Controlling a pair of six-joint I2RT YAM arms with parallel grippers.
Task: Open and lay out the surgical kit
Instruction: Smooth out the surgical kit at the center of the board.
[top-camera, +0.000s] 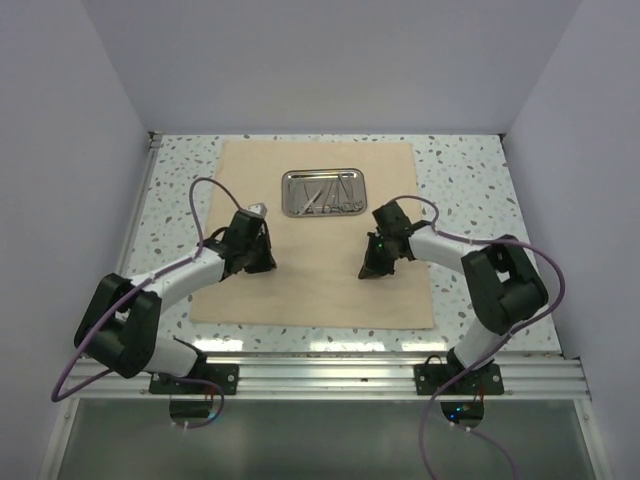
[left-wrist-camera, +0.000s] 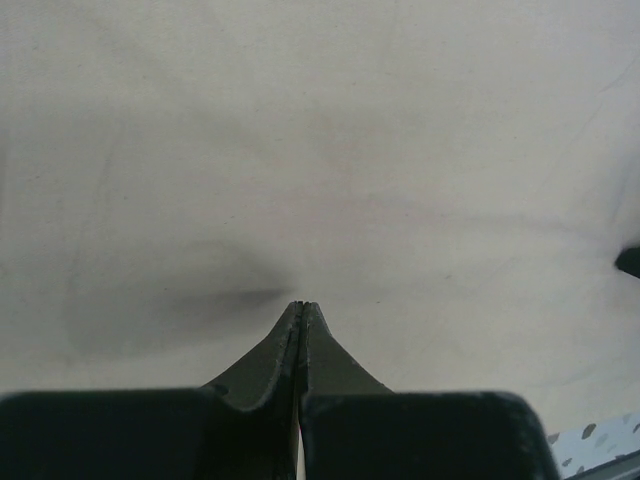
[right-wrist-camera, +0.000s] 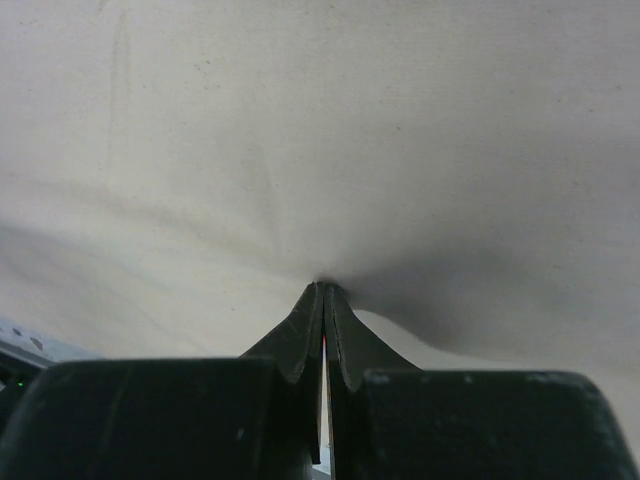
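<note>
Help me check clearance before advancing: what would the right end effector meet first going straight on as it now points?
The cloth wrap: the right end effector points into it, shut tips apparently pinching it where creases gather.

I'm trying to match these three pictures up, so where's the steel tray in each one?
Top external: the steel tray sits upper centre, on the far part of the cloth wrap.
Left wrist: not in it.
Right wrist: not in it.
Shared landmark: the beige cloth wrap, which fills most of both wrist views.
</note>
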